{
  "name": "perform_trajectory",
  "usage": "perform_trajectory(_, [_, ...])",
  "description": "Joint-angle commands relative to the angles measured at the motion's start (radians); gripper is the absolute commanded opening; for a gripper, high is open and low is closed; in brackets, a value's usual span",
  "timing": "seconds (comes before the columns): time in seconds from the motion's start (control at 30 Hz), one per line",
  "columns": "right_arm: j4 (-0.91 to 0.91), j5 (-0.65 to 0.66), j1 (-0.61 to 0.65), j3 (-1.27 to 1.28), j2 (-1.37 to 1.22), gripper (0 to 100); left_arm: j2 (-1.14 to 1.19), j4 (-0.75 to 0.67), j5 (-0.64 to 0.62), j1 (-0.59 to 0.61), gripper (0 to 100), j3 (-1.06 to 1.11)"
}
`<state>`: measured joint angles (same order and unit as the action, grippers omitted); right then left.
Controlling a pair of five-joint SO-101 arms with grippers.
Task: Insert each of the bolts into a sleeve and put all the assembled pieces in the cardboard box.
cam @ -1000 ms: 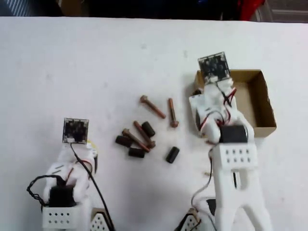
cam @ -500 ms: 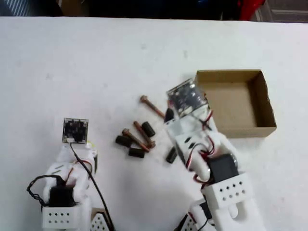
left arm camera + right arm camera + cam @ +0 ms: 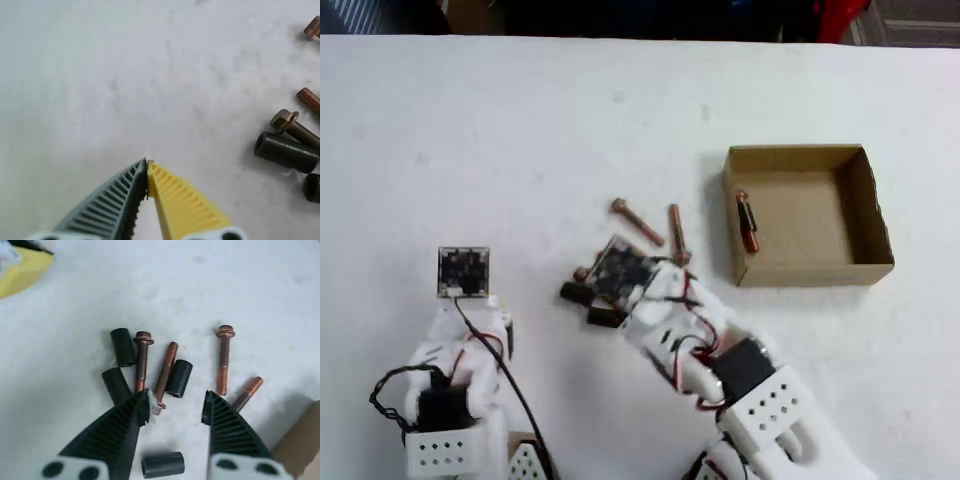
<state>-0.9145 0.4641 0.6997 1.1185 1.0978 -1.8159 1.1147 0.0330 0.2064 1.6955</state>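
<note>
Several copper bolts and black sleeves lie loose in mid-table. In the right wrist view my right gripper hangs open just above them. A bolt and a sleeve lie just ahead of its jaws, and another sleeve lies between them. From above, the right arm's wrist covers part of the pile. Two bolts lie beyond it. The cardboard box holds one assembled piece. My left gripper is shut and empty over bare table, left of a sleeve.
The left arm stands at the front left, apart from the pile. The box's corner shows beside the right gripper. White table stretches free at the back and far left.
The right arm swung from over the box leftward and down to the pile, leaving an assembled piece in the box. The left arm shifted slightly left.
</note>
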Motion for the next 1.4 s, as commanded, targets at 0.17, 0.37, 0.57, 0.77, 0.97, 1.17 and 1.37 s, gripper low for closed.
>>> perform_trajectory(0.17, [0.073, 0.199, 0.128, 0.100, 0.016, 15.2, -0.008, 0.000, 0.005, 0.050, 2, -0.020])
perform_trajectory(0.37, [0.202, 0.218, 0.162, 0.173, 0.015, 15.2, -0.008, -0.002, 0.005, 0.050, 2, -0.018])
perform_trajectory(0.57, [0.225, 0.292, 0.168, 0.143, -0.122, 15.2, -0.008, -0.002, 0.005, 0.050, 2, -0.018])
perform_trajectory(0.77, [0.274, 0.293, 0.168, 0.052, -0.344, 15.2, -0.008, -0.002, 0.005, 0.051, 2, -0.018])
perform_trajectory(0.97, [0.328, 0.296, 0.168, -0.015, -0.539, 15.2, -0.008, -0.034, 0.005, 0.111, 2, -0.018])
perform_trajectory(1.17, [0.326, 0.298, 0.166, -0.104, -0.693, 15.2, -0.008, -0.040, 0.005, 0.122, 2, -0.017])
perform_trajectory(1.37, [0.326, 0.298, 0.163, -0.186, -0.812, 15.1, -0.008, -0.038, 0.005, 0.122, 2, -0.018])
